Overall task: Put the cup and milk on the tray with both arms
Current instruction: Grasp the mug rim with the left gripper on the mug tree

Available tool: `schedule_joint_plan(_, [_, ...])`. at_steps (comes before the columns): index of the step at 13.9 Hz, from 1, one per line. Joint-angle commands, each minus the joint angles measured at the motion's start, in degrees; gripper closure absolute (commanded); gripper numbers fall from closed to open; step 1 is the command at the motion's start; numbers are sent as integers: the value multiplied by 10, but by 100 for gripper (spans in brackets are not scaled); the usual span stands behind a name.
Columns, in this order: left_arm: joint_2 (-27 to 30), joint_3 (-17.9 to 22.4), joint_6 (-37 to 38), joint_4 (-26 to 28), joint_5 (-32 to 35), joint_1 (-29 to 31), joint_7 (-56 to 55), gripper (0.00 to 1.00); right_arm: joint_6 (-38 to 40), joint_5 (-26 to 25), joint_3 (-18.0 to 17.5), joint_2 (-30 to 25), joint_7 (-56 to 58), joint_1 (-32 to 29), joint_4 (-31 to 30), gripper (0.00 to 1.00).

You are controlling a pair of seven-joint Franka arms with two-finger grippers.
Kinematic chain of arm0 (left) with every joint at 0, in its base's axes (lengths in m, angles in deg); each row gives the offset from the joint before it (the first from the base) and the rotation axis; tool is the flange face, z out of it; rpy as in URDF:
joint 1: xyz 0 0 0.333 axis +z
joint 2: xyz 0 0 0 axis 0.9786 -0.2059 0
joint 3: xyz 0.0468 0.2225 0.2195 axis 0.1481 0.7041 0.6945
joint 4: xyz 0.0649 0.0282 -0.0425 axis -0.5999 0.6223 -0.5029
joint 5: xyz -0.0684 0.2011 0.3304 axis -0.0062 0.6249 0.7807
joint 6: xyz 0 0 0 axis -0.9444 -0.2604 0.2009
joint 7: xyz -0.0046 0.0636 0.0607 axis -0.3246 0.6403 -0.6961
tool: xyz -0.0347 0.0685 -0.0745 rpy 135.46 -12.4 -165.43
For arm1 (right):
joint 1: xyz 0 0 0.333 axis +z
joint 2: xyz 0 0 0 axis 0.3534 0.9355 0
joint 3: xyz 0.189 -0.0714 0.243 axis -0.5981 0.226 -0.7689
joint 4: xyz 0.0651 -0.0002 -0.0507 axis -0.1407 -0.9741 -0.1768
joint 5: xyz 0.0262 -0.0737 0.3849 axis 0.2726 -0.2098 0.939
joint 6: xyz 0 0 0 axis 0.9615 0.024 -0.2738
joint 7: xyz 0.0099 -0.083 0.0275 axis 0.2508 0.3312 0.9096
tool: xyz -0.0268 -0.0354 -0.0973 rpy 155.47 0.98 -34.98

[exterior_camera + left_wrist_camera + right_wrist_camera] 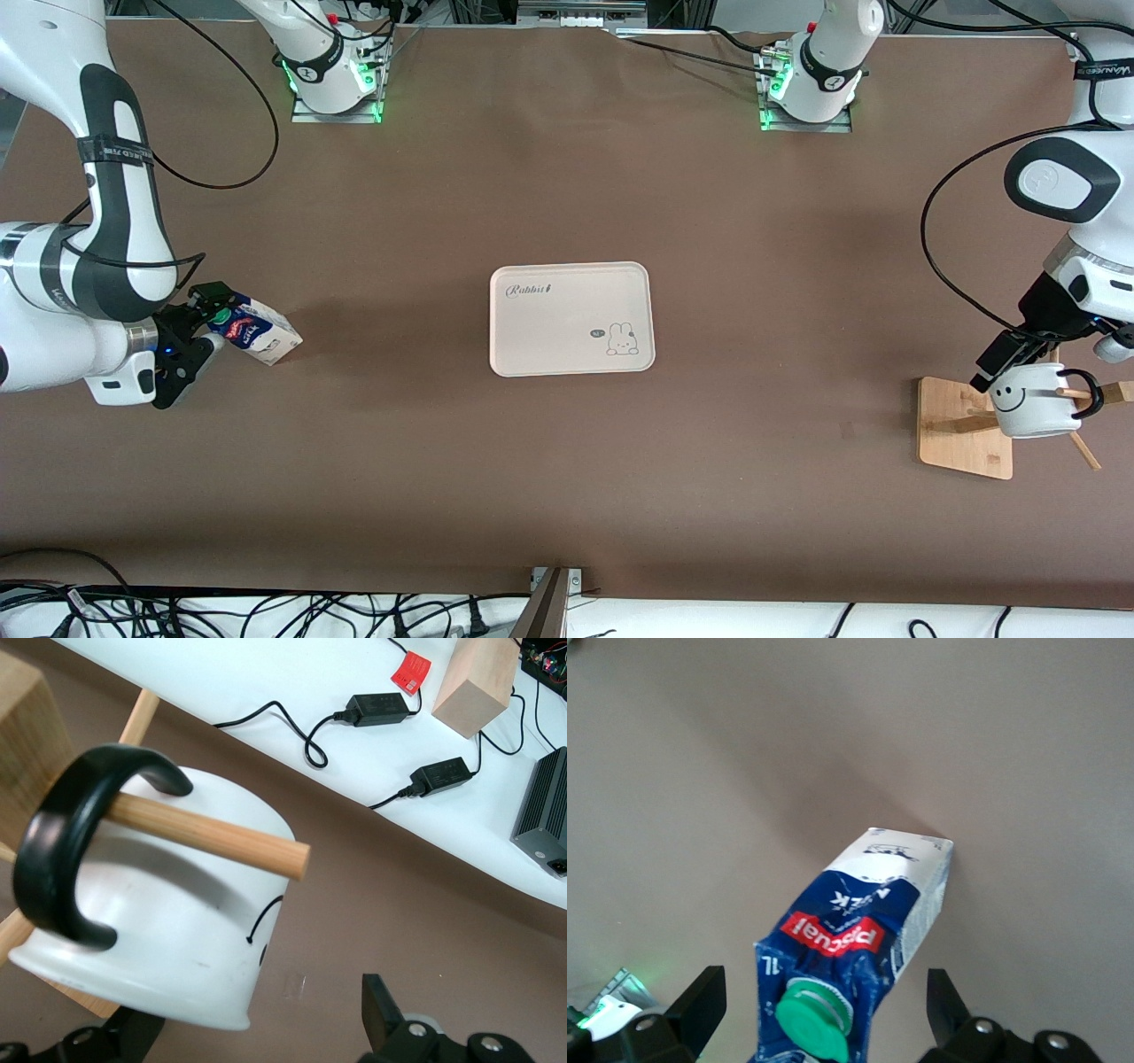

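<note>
The milk (pixel 257 330) is a blue and white carton with a green cap. It stands upright on the table toward the right arm's end, cap end at my right gripper (pixel 204 326). In the right wrist view the gripper (pixel 824 1010) is open and the carton's capped top (pixel 815 1019) sits between the fingers without touching them. The cup (pixel 1032 400) hangs by its black handle (pixel 53 868) on a wooden peg (pixel 213 837). My left gripper (pixel 1010 365) is open, with the cup's rim (pixel 168 992) between its fingers. The cream tray (pixel 493 319) lies mid-table, bare.
The wooden peg stand (pixel 961 434) sits at the left arm's end of the table, close to the table's edge. Past that edge, a white surface holds cables, power adapters (pixel 376 707) and a wooden block (pixel 474 682). More cables run along the table edge nearest the front camera.
</note>
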Motion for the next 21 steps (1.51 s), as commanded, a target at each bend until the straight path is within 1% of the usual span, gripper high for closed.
schedule_joint_plan(1, [-3, -4, 0, -9, -13, 3, 22, 25, 11, 10, -5, -6, 9, -12, -7, 0])
schedule_joint_plan(2, [-2, -3, 0, -9, -13, 3, 22, 36, 10, 8, -5, -5, 11, -15, -10, 0])
schedule_joint_plan(3, [-1, -4, 1, -9, -13, 3, 23, 39, 9, 5, -5, -5, 11, -17, -13, 0])
schedule_joint_plan(4, [-1, -4, 3, -8, -13, 4, 26, 49, 8, 4, -5, -4, 12, -17, -20, 0])
schedule_joint_plan(5, [0, -4, 5, -8, -14, 4, 29, 63, 4, 3, -4, -4, 13, -17, -30, 0])
schedule_joint_plan(6, [1, -3, 5, -8, -13, 4, 30, 67, 3, 2, -5, -4, 13, -17, -39, 0])
schedule_joint_plan(8, [4, -3, 5, -8, -13, 4, 34, 69, 5, -6, -5, -4, 19, -17, -42, 0])
schedule_joint_plan(10, [10, -3, 5, -7, -13, 4, 37, 75, 8, -9, -5, -6, 26, -16, -53, 0])
schedule_joint_plan(11, [10, -3, 5, -5, -13, 4, 37, 82, 5, -9, -5, -9, 26, -16, -57, 0])
schedule_joint_plan(13, [12, -3, 5, -4, -13, 4, 37, 86, 5, -9, -5, -9, 26, -16, -57, 0])
schedule_joint_plan(14, [12, -3, 5, -4, -13, 4, 37, 86, 6, -9, -5, -9, 27, -16, -57, 17])
schedule_joint_plan(15, [12, -3, 5, -4, -13, 4, 37, 86, 6, -8, -6, -9, 34, -16, -56, 38])
schedule_joint_plan(16, [12, -3, 5, -3, -13, 4, 37, 93, 6, -7, -6, -9, 36, -16, -56, 49])
schedule_joint_plan(17, [13, -3, 5, -4, -13, 4, 36, 100, 6, -6, -6, -9, 36, -16, -56, 50])
schedule_joint_plan(21, [19, -4, 8, -4, -12, 4, 35, 100, 9, -4, -6, -12, 36, -16, -55, 50])
